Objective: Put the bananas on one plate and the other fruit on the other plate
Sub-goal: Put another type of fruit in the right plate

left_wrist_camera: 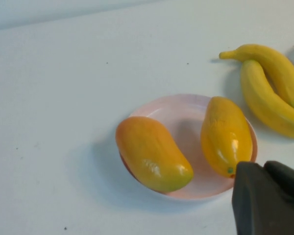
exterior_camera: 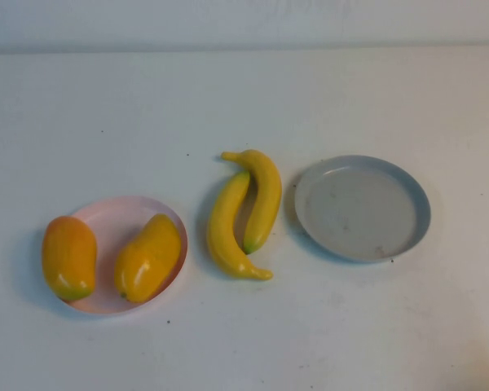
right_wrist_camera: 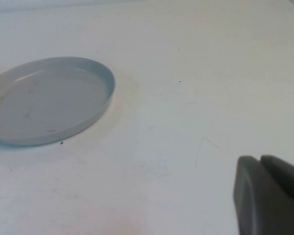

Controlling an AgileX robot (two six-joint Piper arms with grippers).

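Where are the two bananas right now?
In the high view the bananas lie side by side on the table, between the pink plate on the robot's left and the grey plate on its right, on neither plate.

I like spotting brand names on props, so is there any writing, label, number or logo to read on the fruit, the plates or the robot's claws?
None: no readable text in any view.
The bananas, the mango-like fruits, the pink plate and the grey plate: no print or stickers, only dark specks.
The left gripper, near the pink plate, and the right gripper, over bare table beside the grey plate: plain dark, unmarked.
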